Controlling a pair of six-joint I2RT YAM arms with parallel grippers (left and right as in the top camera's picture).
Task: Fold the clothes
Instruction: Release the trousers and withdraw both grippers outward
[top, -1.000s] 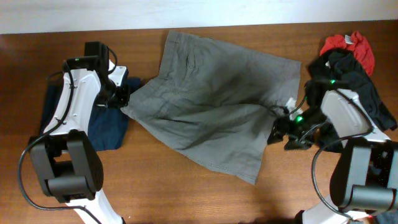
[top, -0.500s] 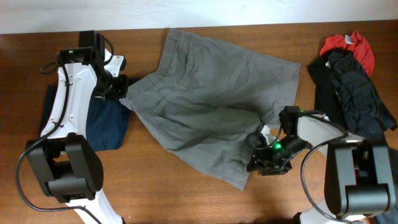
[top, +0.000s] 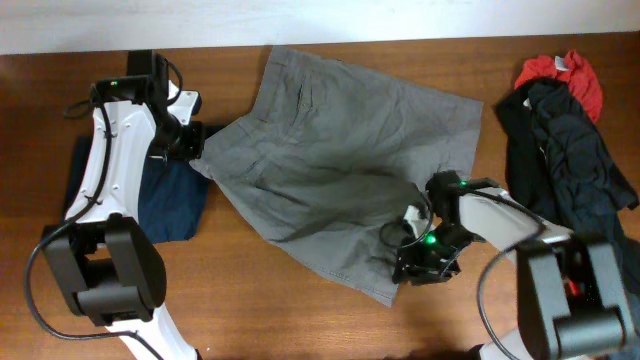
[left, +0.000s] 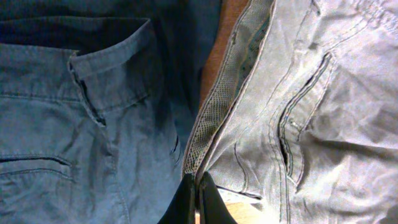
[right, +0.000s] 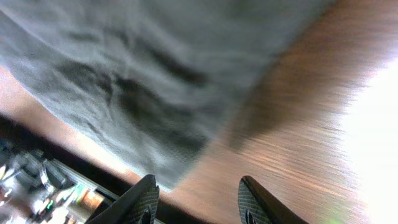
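Observation:
The clothes, grey shorts (top: 340, 160), lie spread across the middle of the table, waistband to the left. My left gripper (top: 196, 150) is shut on the waistband edge; in the left wrist view the dark jaws (left: 198, 200) pinch the mesh-lined band of the shorts (left: 311, 112). My right gripper (top: 415, 262) sits low at the shorts' lower right hem. In the right wrist view it (right: 200, 202) stands open over bare wood, with the hem of the shorts (right: 155, 93) just ahead of its left finger and nothing between the fingers.
A dark navy garment (top: 172, 205) lies under the left arm and fills the left of the left wrist view (left: 74, 112). A pile of black and red garments (top: 565, 115) sits at the right edge. The table's front edge (right: 74, 162) shows near the right gripper.
The right gripper has swung left and down to the shorts' lower hem, its fingers narrowing. The left gripper pulled the waistband slightly up and back, then held still.

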